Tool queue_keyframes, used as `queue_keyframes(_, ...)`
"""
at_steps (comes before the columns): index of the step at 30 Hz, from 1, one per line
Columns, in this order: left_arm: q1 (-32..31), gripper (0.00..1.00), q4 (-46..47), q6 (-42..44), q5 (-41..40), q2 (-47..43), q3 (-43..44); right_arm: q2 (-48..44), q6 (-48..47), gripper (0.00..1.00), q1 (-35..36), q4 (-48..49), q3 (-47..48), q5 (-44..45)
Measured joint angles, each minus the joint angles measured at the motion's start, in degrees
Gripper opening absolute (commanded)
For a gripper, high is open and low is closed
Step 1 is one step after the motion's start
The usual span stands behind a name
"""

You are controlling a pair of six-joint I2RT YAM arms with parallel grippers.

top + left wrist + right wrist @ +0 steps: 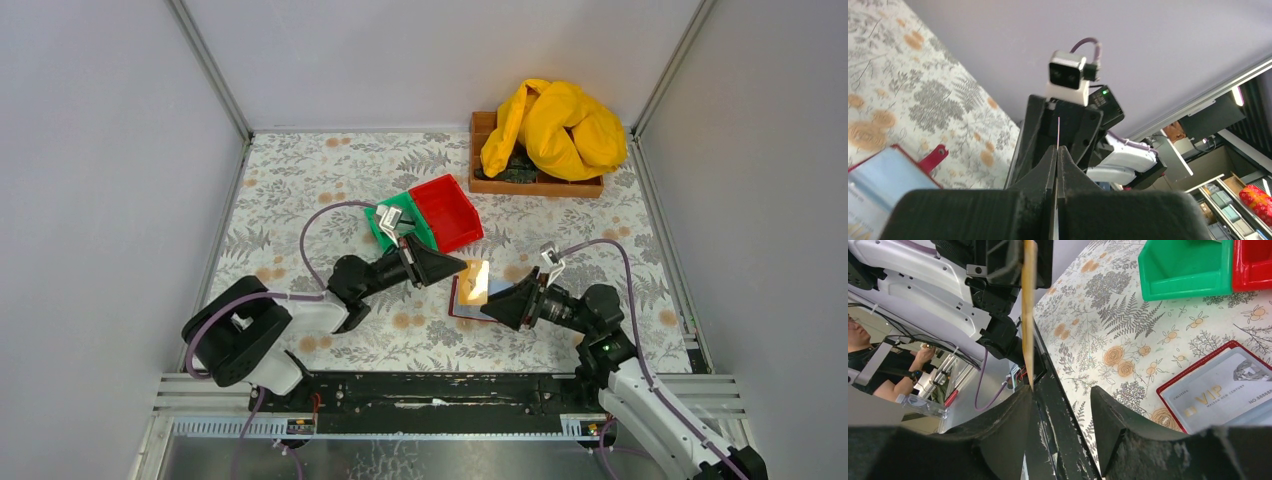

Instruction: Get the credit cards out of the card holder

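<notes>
One tan-gold card (477, 281) is up off the table (300, 200), and my left fingers (1043, 172) are pressed together on it. From my left wrist it shows edge-on, as a thin line rising out from between the two pads. My two right fingers (1128, 430) stand apart with nothing between them. From the right wrist, the near end of the gold card comes down just beside the tip of one of them. I cannot tell whether it touches.

One card holder (878, 175) lies open and flat on the table, near the middle. It is directly under the held card and between my two wrists, nearer to me than the bins. Its grey-blue inner face is up, with a dark red border and one red tab sticking out at the right side. One pale card marked VIP (1218, 390) lies in it. A lighter edge shows below that one, but I cannot tell whether it is a second card or the holder's lining.

Two bins sit side by side just beyond the holder, touching each other: one red bin (447, 212) on the right and one green bin (395, 225) on the left. At the far right corner of the table there is one wooden tray (482, 150). One bunched yellow cloth (555, 130) is heaped over most of it.
</notes>
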Motion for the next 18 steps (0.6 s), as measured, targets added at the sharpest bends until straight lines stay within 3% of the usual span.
queue_keyframes(8,-1.9,0.0,7.5,-1.0,-4.6,1.2,-0.3,4.1,2.8,0.54,0.0,7.6,-0.5,0.0)
queue_keyframes(18,-3.0,0.0,8.9,-1.3,-6.5,2.8,-0.3,7.5,4.2,0.49,0.0,12.5,-0.3,-0.4)
